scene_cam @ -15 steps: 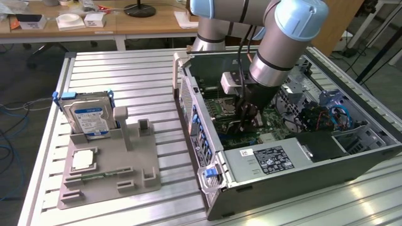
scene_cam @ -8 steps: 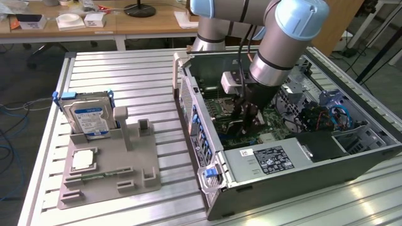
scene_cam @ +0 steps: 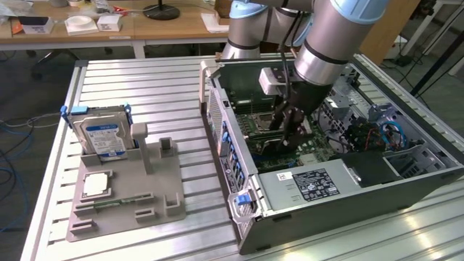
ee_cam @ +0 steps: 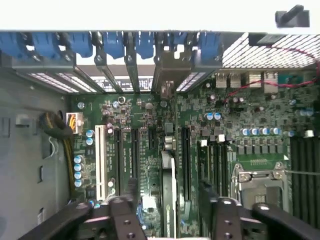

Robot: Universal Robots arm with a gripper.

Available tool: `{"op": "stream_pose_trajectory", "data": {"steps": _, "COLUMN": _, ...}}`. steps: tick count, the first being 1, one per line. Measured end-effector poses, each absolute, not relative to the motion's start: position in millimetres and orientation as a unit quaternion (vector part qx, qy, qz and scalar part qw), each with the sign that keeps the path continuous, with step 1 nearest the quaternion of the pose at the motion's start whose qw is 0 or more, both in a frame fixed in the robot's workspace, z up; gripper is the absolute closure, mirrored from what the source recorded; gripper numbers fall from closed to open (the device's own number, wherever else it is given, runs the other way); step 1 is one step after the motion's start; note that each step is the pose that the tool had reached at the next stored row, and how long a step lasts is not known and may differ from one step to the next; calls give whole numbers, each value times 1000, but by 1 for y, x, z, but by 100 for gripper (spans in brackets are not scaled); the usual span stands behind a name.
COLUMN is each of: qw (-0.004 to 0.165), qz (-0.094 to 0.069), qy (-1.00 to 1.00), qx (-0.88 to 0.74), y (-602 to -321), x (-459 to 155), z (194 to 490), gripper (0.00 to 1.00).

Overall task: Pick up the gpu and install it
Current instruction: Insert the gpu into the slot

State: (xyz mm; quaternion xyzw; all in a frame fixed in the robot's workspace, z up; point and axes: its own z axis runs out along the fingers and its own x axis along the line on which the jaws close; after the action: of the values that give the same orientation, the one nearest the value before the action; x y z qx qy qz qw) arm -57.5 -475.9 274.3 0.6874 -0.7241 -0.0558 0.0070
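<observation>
Looking down through the wrist view, we see the gripper point(ee_cam: 167, 212) with its two fingers point(ee_cam: 125, 212) spread wide, holding nothing. The graphics card point(ee_cam: 169, 172) stands on edge in the gap between them. Neither finger touches it, as far as we can judge.

The card sits upright on the motherboard point(ee_cam: 125, 112), seemingly in one of the long slots, though we cannot tell whether it is pressed fully home. Its long axis runs straight away from the gripper towards the back wall of the computer case point(scene_cam: 225, 136). There its metal bracket point(ee_cam: 167, 80) meets the row of blue clips point(ee_cam: 115, 45). So the card lies directly below and between the fingers, with its flat faces turned towards the finger pads and its length crossing the line on which the fingers close.

In the exterior view we find the gripper point(scene_cam: 290, 130) reaching down inside the open case, low over the board. The arm hides most of the card there. On the table point(scene_cam: 145, 81), at the exterior view's left, the hard drive point(scene_cam: 105, 138) stands in the grey stand point(scene_cam: 156, 185), well apart from the gripper.
</observation>
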Motion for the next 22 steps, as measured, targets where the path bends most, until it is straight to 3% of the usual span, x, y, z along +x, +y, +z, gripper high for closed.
{"op": "stream_pose_trajectory", "data": {"steps": 4, "qw": 6, "qz": -57, "qy": -724, "qx": 687, "y": -476, "x": -58, "z": 276, "gripper": 57}}
{"op": "stream_pose_trajectory", "data": {"steps": 7, "qw": 5, "qz": -58, "qy": -724, "qx": 687, "y": -476, "x": -58, "z": 277, "gripper": 63}}
{"op": "stream_pose_trajectory", "data": {"steps": 8, "qw": 5, "qz": -58, "qy": -724, "qx": 687, "y": -476, "x": -58, "z": 279, "gripper": 69}}
{"op": "stream_pose_trajectory", "data": {"steps": 11, "qw": 5, "qz": -58, "qy": -724, "qx": 688, "y": -476, "x": -62, "z": 292, "gripper": 71}}
{"op": "stream_pose_trajectory", "data": {"steps": 13, "qw": 5, "qz": -58, "qy": -723, "qx": 688, "y": -476, "x": -62, "z": 298, "gripper": 83}}
{"op": "stream_pose_trajectory", "data": {"steps": 15, "qw": 5, "qz": -58, "qy": -723, "qx": 688, "y": -476, "x": -62, "z": 299, "gripper": 89}}
{"op": "stream_pose_trajectory", "data": {"steps": 22, "qw": 5, "qz": -58, "qy": -723, "qx": 688, "y": -476, "x": -63, "z": 299, "gripper": 89}}
